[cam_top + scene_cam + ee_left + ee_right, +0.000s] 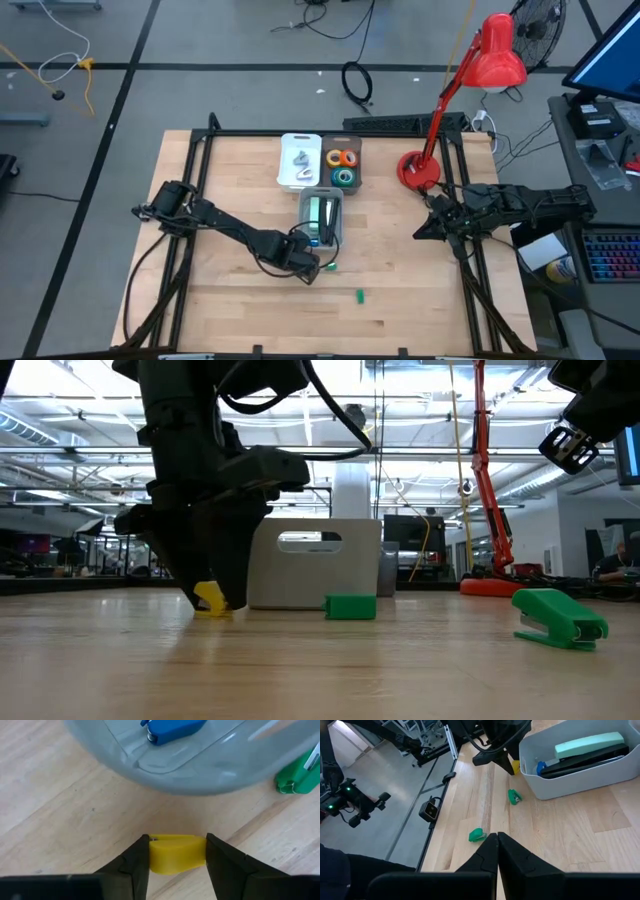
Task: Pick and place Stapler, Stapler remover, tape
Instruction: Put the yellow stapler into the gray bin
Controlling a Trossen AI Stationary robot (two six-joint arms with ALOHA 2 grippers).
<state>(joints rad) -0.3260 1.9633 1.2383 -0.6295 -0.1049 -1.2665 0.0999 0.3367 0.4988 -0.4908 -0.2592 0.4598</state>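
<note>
Yellow mini stapler (176, 852) sits right between the fingers (132, 865) of the left tool (312, 268), which is down on the bench (220, 200) just in front of the grey bin (322, 222). From the left wrist view the piece lies crosswise in the gap, one finger against each end, so the tool looks to be pinching it or a hair from doing so. That is what the coming lift turns on, I'd say: the mini stapler lies just beside the bin's near wall, so it only needs to go up and a little forward over the rim. A green mini stapler (350, 607) lies just beside it, another green one (359, 295) farther toward the front edge. Tape rolls (342, 167) rest in the brown tray beyond. The right tool (497, 851) waits near the red lamp, pressed together
</note>
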